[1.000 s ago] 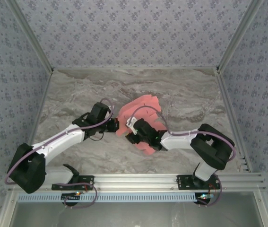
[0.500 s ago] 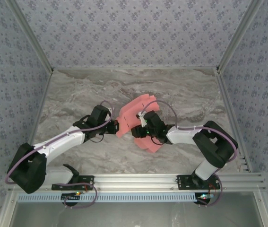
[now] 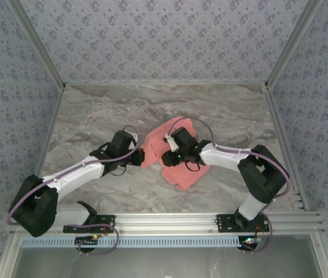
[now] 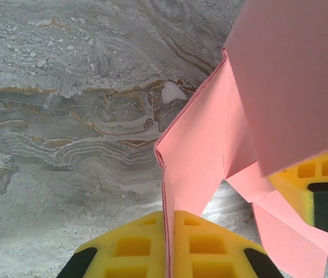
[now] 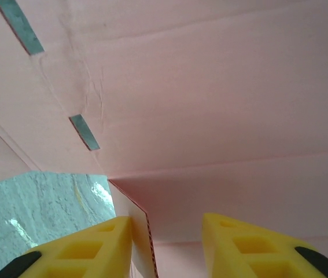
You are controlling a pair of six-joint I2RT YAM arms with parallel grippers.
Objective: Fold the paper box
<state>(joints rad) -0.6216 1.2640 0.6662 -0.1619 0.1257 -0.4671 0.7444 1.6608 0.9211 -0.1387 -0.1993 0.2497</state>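
Note:
The paper box [image 3: 187,176] is a salmon-pink card sheet, partly folded, at the middle of the table. My left gripper [image 3: 143,156] is shut on its left edge. In the left wrist view the yellow pads [image 4: 204,249] pinch a thin upright card panel [image 4: 201,150]. My right gripper [image 3: 170,156] hovers over the sheet's middle. In the right wrist view the right gripper [image 5: 166,223] stands open, a raised flap edge [image 5: 143,231] lying against its left finger. The paper box [image 5: 210,87] spreads pink behind it. One right finger [image 4: 302,179] pokes out under a flap.
The grey marbled table [image 3: 94,116] is bounded by patterned walls on three sides. An aluminium rail [image 3: 169,221] with both arm bases runs along the near edge.
My right gripper has barely moved over the sheet, its jaws narrowing. The sheet's far flaps now sit lower. The left gripper keeps its hold.

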